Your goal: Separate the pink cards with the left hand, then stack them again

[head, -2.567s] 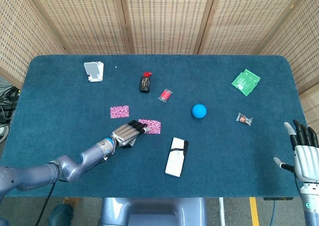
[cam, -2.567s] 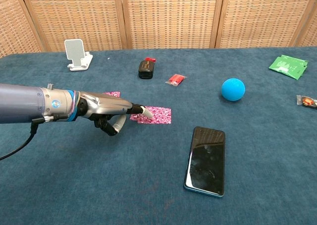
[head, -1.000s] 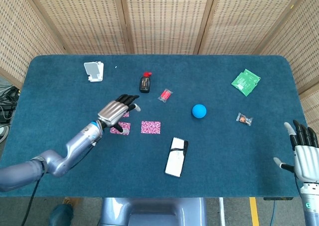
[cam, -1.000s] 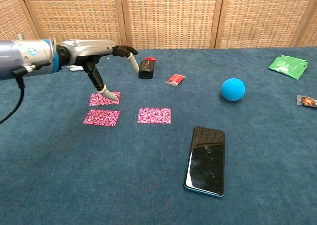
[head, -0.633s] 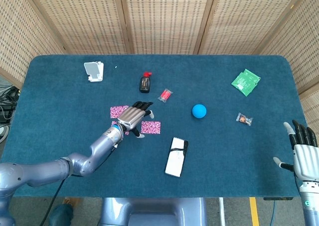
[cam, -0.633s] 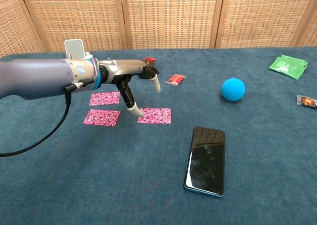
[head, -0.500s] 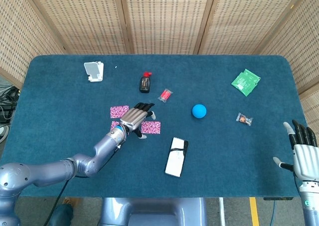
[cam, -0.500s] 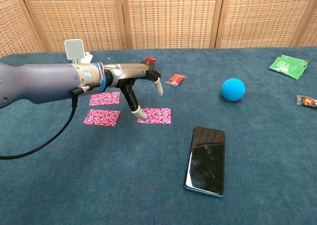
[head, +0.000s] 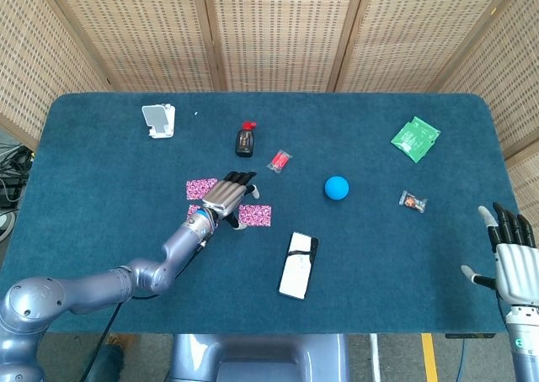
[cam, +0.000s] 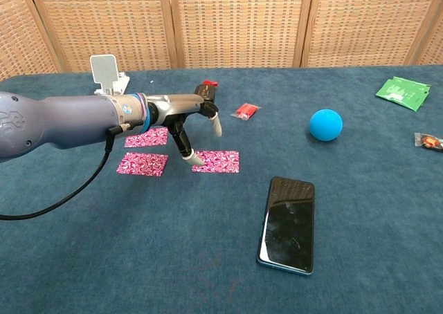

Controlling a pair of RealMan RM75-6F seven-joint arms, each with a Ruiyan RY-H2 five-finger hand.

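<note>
- Three pink cards lie apart on my blue table (head: 109, 163), none stacked: one at the far left (cam: 146, 137), one nearer me just below it (cam: 142, 164), and one off to their 3 o'clock (cam: 218, 161).
- My left hand (cam: 181, 113) hovers over the gap between the cards, fingers spread and holding nothing; one fingertip (cam: 188, 155) points down and sits at the left edge of the right-hand card, though I cannot tell whether it actually touches.
- From the head camera the same hand (head: 226, 195) covers most of the nearer left card, with the far card at its 10 o'clock and the right-hand card at its 4 o'clock.
- My right hand (head: 514, 252) is well away at the table's near right corner, level with fingers apart and nothing in it.
- At 12 o'clock from the cards sit a small black bottle with a red cap (head: 245, 139) and a red wrapped sweet (head: 280, 161).
- A white phone stand (head: 158, 119) is at 11 o'clock, near the far left edge.
- A blue ball (head: 337, 188) lies at 3 o'clock from the cards, and a smartphone (cam: 287, 223) lies screen up at 5 o'clock.
- A green packet (head: 415, 138) and a small wrapped snack (head: 413, 201) are over on the right side.
</note>
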